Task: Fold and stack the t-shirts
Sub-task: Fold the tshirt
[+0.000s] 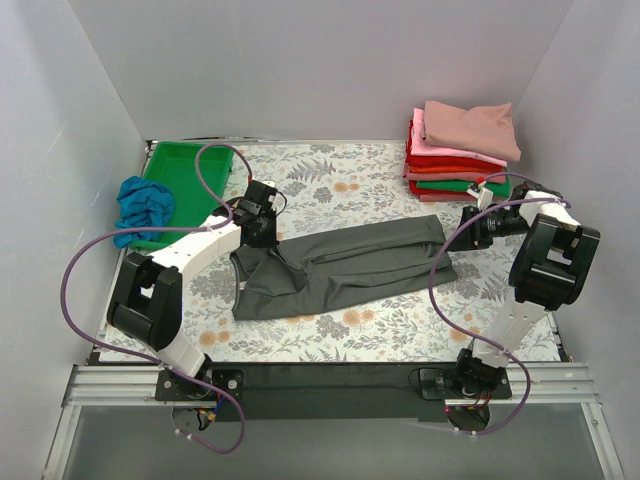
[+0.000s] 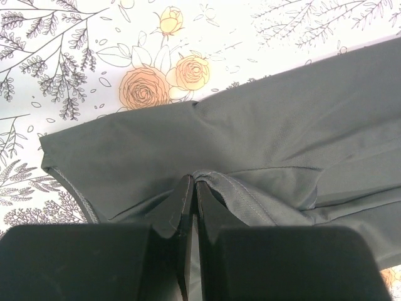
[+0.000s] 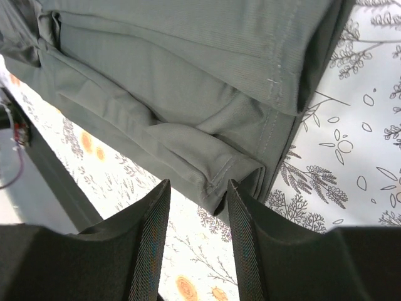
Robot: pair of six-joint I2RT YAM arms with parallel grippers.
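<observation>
A dark charcoal grey t-shirt [image 1: 340, 265] lies folded lengthwise across the middle of the table. My left gripper [image 1: 262, 228] is at its left end, shut on a pinched fold of the grey cloth [image 2: 213, 182]. My right gripper [image 1: 468, 222] is open at the shirt's right end; in the right wrist view its fingers [image 3: 153, 232] straddle the folded hem corner [image 3: 241, 172] without closing on it. A stack of folded shirts [image 1: 460, 150], dusty rose on top over pink, red and green, sits at the back right. A crumpled bright blue shirt [image 1: 143, 205] lies at the left.
A green plastic tray [image 1: 190, 165] stands at the back left, with the blue shirt draped over its near-left edge. White walls enclose the table on three sides. Purple cables loop from both arms.
</observation>
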